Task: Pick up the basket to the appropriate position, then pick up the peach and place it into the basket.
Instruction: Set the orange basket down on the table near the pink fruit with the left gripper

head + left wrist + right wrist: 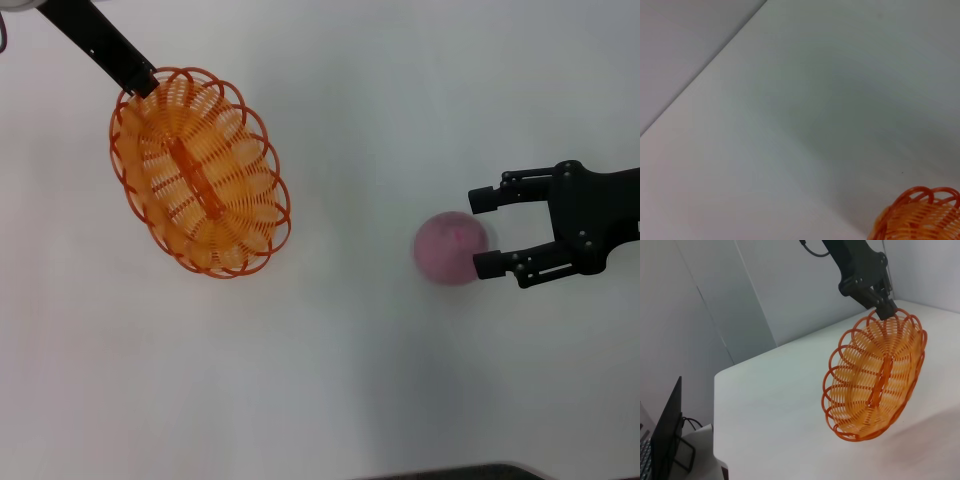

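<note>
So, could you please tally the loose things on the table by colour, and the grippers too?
Orange: 1, the basket, held by its rim, tilted, in the left gripper.
Pink: 1, the peach, on the table, just beyond the open fingers of the right gripper.
Black grippers: 2.
Total: 4.

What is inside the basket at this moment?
Nothing: the basket, held tilted by the left pincer at its rim, shows only its orange bottom strip. The peach sits on the table by the open right pincer.
</note>
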